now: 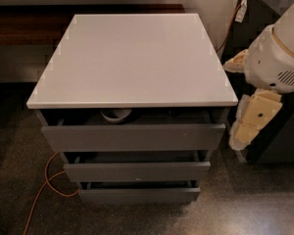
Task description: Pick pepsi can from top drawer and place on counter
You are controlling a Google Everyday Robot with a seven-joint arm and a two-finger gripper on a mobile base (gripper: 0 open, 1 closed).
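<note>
Top drawer ajar, white bowl inside; gripper right of counter.

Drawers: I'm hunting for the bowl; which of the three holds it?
The top drawer, directly under the counter: a white bowl shows in its gap. The two lower drawers show none. The claw hangs right of the counter.

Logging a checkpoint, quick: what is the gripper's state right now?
Gripper: fully open; it hangs right of the cabinet, level with the top drawer, just below the counter edge.
</note>
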